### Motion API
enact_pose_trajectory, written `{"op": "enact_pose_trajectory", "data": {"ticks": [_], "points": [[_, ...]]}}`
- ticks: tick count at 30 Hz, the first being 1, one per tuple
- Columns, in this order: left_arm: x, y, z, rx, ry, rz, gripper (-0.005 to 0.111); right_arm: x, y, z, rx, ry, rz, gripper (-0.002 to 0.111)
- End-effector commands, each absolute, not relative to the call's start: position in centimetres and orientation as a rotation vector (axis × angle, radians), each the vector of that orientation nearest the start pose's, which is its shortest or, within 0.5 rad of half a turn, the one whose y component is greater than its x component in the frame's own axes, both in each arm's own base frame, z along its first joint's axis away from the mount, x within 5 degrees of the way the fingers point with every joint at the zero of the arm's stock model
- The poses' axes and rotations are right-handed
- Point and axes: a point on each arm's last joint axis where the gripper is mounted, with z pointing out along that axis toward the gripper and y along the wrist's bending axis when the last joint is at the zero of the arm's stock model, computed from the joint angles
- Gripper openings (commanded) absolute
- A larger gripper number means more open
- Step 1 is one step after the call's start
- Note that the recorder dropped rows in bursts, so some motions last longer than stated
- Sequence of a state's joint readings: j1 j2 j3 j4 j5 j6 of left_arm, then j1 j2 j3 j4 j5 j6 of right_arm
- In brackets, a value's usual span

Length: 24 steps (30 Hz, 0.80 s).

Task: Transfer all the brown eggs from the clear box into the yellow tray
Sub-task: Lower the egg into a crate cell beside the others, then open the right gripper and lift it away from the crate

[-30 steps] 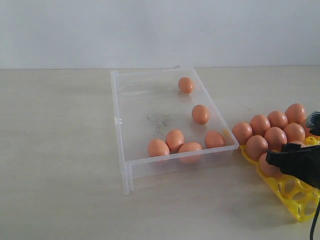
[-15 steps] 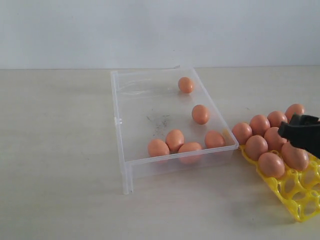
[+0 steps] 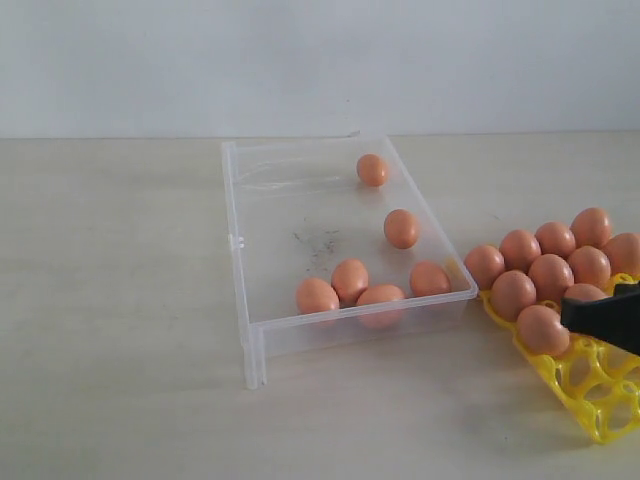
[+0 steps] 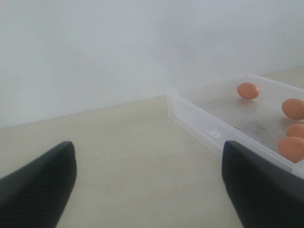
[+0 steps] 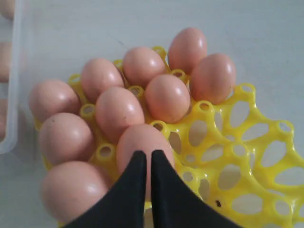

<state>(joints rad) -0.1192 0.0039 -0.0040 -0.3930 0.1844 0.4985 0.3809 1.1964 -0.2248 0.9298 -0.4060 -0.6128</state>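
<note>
Right wrist view: right jaws pressed together, empty, tips just over an egg (image 5: 138,140) in the tray (image 5: 254,134); any dip could crack it; left jaws spread.

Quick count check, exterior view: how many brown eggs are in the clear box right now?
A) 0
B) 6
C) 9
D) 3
B: six brown eggs lie inside the clear box, one near its far end, one partway along the right wall, and four clustered at the near wall.
</note>
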Motion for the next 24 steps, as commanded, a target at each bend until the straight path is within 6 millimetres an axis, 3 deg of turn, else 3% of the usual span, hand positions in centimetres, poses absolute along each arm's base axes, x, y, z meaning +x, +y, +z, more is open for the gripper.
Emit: {"op": "enact_pose_trajectory", "data": {"ticks": [1,9,19,21,24], "points": [[5.5,-1.3,19.8,0.235,1.631,-0.079,0.078,18.2,3.8,15.7,0.077,2.217,-0.050,0.000],[5.5,-1.3,19.8,0.235,1.631,-0.079,0.078,20.1,4.2,14.9,0.086,2.236,-0.102,0.000],[5.5,-1.3,19.8,0.235,1.631,-0.079,0.078,20.1,4.4,12.4,0.084,2.361,-0.124,0.000],[5.5,-1.3,19.8,0.235,1.631,-0.079,0.078,20.1,4.4,12.7,0.104,2.344,-0.122,0.000],[5.5,-1.3,19.8,0.235,1.631,-0.079,0.078,20.1,4.2,14.8,0.130,2.236,-0.091,0.000]]}}
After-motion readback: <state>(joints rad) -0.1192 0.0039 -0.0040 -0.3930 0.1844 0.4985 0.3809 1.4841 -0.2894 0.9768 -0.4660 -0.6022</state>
